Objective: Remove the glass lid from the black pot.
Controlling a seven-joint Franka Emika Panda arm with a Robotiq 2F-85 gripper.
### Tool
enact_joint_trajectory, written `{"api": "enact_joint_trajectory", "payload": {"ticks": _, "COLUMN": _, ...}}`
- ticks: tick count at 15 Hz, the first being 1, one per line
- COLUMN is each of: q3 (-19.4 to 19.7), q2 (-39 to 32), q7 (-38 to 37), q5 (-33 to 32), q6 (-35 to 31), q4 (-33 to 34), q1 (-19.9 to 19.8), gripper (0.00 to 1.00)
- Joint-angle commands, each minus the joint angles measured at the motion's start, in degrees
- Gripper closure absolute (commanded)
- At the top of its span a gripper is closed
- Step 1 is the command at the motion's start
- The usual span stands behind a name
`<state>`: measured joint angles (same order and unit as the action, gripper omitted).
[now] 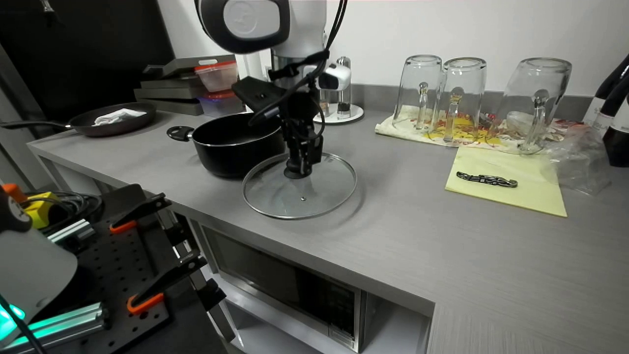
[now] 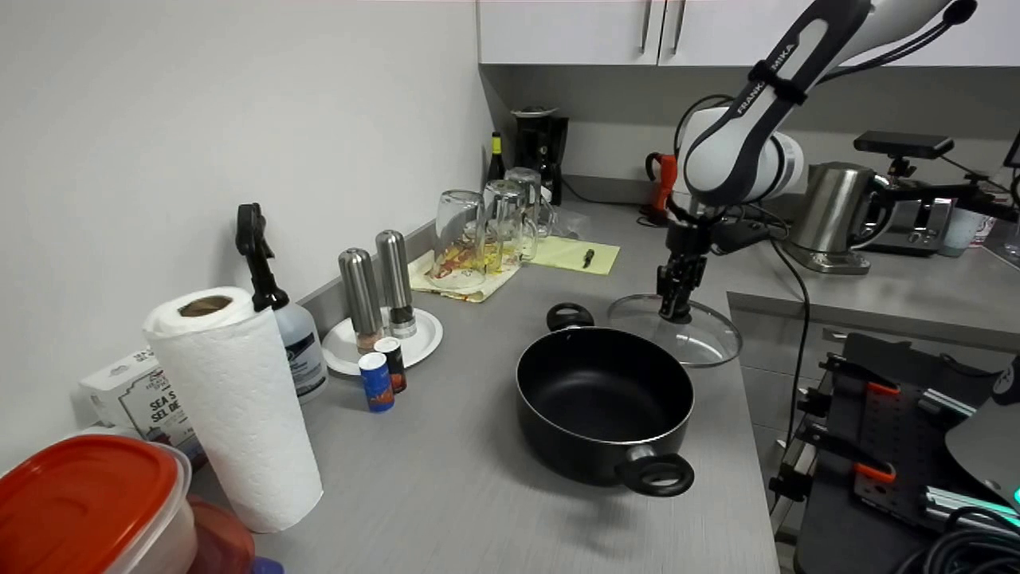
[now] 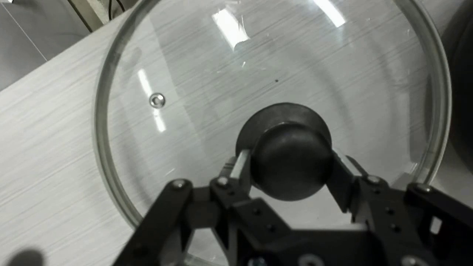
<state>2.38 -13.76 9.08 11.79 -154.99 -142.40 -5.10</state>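
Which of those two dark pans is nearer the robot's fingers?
The deep black pot, beside the glass lid whose knob the fingers hold; the shallow frying pan, with something white inside, sits farther away.

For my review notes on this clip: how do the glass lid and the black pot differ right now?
The glass lid is a thin, see-through disc; the black pot is opaque and deeper. The lid has one central knob; the pot has two side handles. The gripper is closed on the lid's knob, while the pot stands uncovered and ungripped. Both are round.
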Motion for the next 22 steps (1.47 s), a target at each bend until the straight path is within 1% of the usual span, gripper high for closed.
{"api": "enact_joint_trajectory", "payload": {"ticks": 1, "q3": -2.1, "q2": -4.4, "q7": -0.3, "q5": 0.1, "q6": -5.7, "q4": 0.9, "q1": -0.4, "gripper": 0.74}}
{"api": "enact_joint_trajectory", "payload": {"ticks": 5, "q3": -3.0, "q2": -7.5, "q7": -1.1, "q5": -1.1, "q6": -9.0, "q4": 1.1, "q1": -0.6, "gripper": 0.74}}
{"api": "enact_joint_trajectory", "payload": {"ticks": 9, "q3": -3.2, "q2": -7.9, "q7": -1.5, "q5": -1.7, "q6": -9.8, "q4": 1.3, "q1": -0.5, "gripper": 0.74}}
{"api": "enact_joint_trajectory", "payload": {"ticks": 10, "q3": -3.2, "q2": -7.9, "q7": -1.6, "q5": -1.7, "q6": -9.8, "q4": 1.3, "q1": -0.5, "gripper": 0.39}}
{"api": "enact_joint_trajectory", "payload": {"ticks": 11, "q3": -3.3, "q2": -7.8, "q7": -1.6, "q5": -1.6, "q6": -9.8, "q4": 1.2, "q1": -0.6, "gripper": 0.23}}
{"api": "enact_joint_trajectory", "payload": {"ticks": 14, "q3": -3.8, "q2": -6.6, "q7": -1.4, "q5": -1.4, "q6": -10.3, "q4": 0.5, "q1": -0.7, "gripper": 0.01}}
{"api": "enact_joint_trajectory", "payload": {"ticks": 17, "q3": -4.2, "q2": -3.9, "q7": -1.7, "q5": -1.5, "q6": -11.8, "q4": -1.5, "q1": -0.3, "gripper": 0.0}}
{"api": "enact_joint_trajectory", "payload": {"ticks": 20, "q3": -3.9, "q2": 0.2, "q7": -3.1, "q5": -2.2, "q6": -14.1, "q4": -4.7, "q1": 1.1, "gripper": 0.0}}
{"api": "enact_joint_trajectory", "payload": {"ticks": 21, "q3": -4.4, "q2": 1.8, "q7": -3.0, "q5": -1.9, "q6": -15.2, "q4": -6.0, "q1": 1.1, "gripper": 0.0}}
{"api": "enact_joint_trajectory", "payload": {"ticks": 22, "q3": -4.6, "q2": -2.8, "q7": -1.7, "q5": -1.7, "q6": -12.5, "q4": -1.7, "q1": -0.3, "gripper": 0.0}}
